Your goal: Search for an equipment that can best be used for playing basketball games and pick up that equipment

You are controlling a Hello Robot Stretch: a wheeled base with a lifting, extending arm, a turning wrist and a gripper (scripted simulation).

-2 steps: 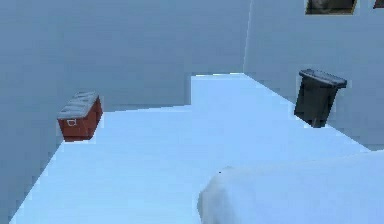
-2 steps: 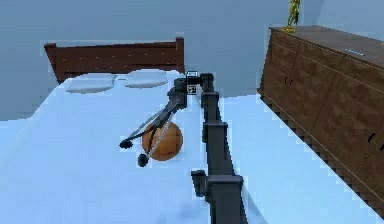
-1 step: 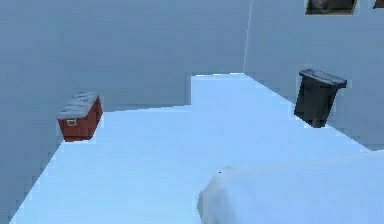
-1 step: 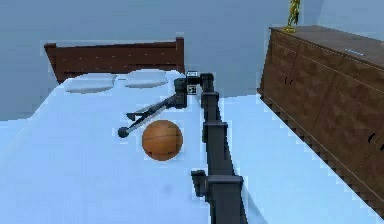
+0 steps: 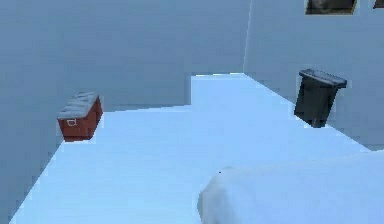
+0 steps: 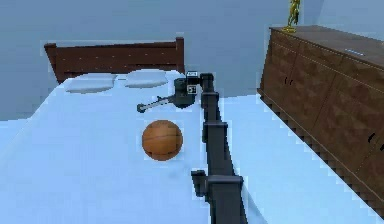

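Observation:
An orange basketball lies on the pale bed in the arm side view, about mid-mattress. The dark arm rises from the bottom edge just right of the ball. At its far end the gripper points left, its thin fingers a little above the ball in the picture and toward the pillows. Only bare sheet lies behind the fingertips, so the gripper holds nothing. Whether it is over or beyond the ball cannot be told.
Two pillows rest against a brown headboard. A tall wooden dresser with a yellow object on top stands right of the bed. Ahead, a red chest and a black bin stand on open floor; a bed corner fills the bottom right.

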